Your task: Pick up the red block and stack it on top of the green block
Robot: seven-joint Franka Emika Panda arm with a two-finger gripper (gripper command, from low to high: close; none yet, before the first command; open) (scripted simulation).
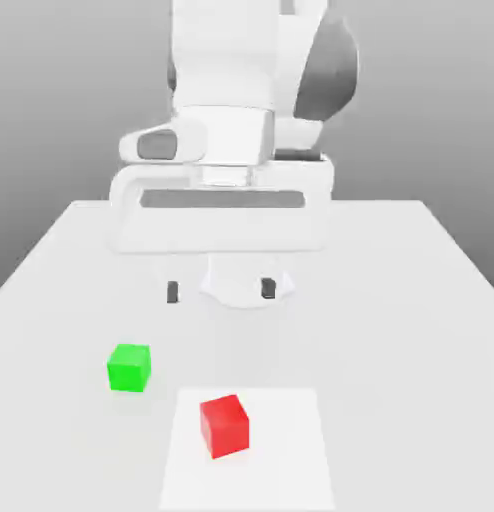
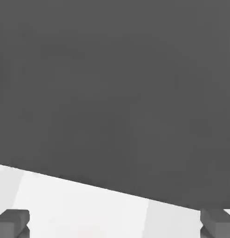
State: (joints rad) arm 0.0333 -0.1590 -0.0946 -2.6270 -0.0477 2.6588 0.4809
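Jaws wide apart, pointing down, above table

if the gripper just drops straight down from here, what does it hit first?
Most likely the red block. The open gripper points down, high above the small red cube, with the small green cube off to the side; depth is uncertain.

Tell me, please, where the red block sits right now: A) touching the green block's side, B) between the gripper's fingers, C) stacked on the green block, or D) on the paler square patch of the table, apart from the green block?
D: in the exterior view the red block rests on the paler square patch of the table, with bare table between it and the green block, while the open gripper hangs high above the red block, holding nothing.
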